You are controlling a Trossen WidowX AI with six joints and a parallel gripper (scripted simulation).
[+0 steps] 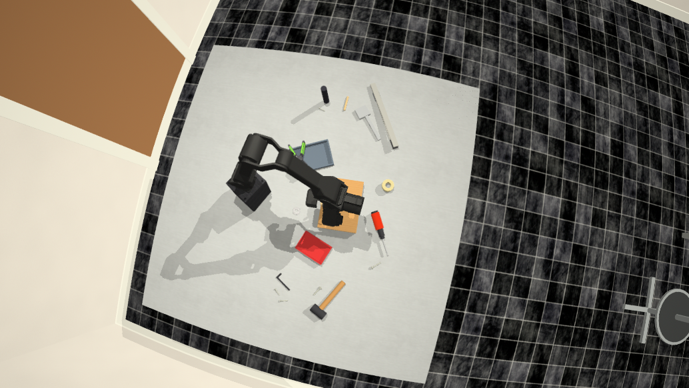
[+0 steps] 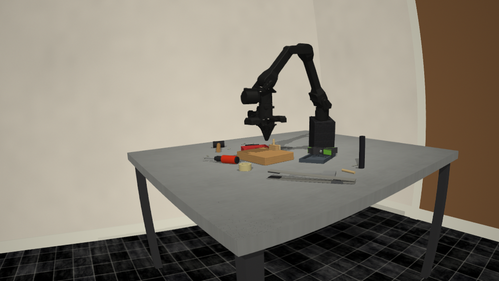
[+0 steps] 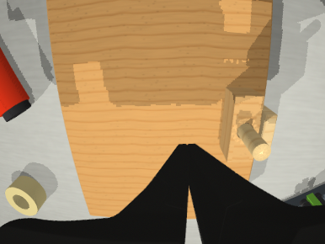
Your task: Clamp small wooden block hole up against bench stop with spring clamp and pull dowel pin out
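The small wooden block (image 3: 247, 103) (image 2: 275, 147) sits near the edge of the wooden board (image 3: 139, 147) (image 2: 265, 160) (image 1: 354, 185). Its dowel pin (image 3: 255, 143) (image 2: 273, 141) stands up out of it. A small wooden piece, seemingly the bench stop (image 3: 269, 122), shows partly behind the block in the wrist view; whether they touch I cannot tell. The spring clamp (image 1: 302, 147) (image 2: 327, 151) (image 3: 313, 199), with green parts, is at the blue-grey tray (image 1: 319, 155) (image 2: 310, 159). My gripper (image 3: 186, 151) (image 2: 266, 140) is shut and empty, above the board beside the block. The arm hides the block in the top view.
A red bin (image 1: 313, 248) stands beside the board. A red screwdriver (image 1: 377, 221) (image 2: 229, 159) (image 3: 10, 84) and a tape roll (image 1: 383, 186) (image 2: 244, 168) (image 3: 35, 189) lie on the other side. A black cylinder (image 2: 361, 151) stands upright beyond the tray. A mallet (image 1: 332, 295) lies farther off.
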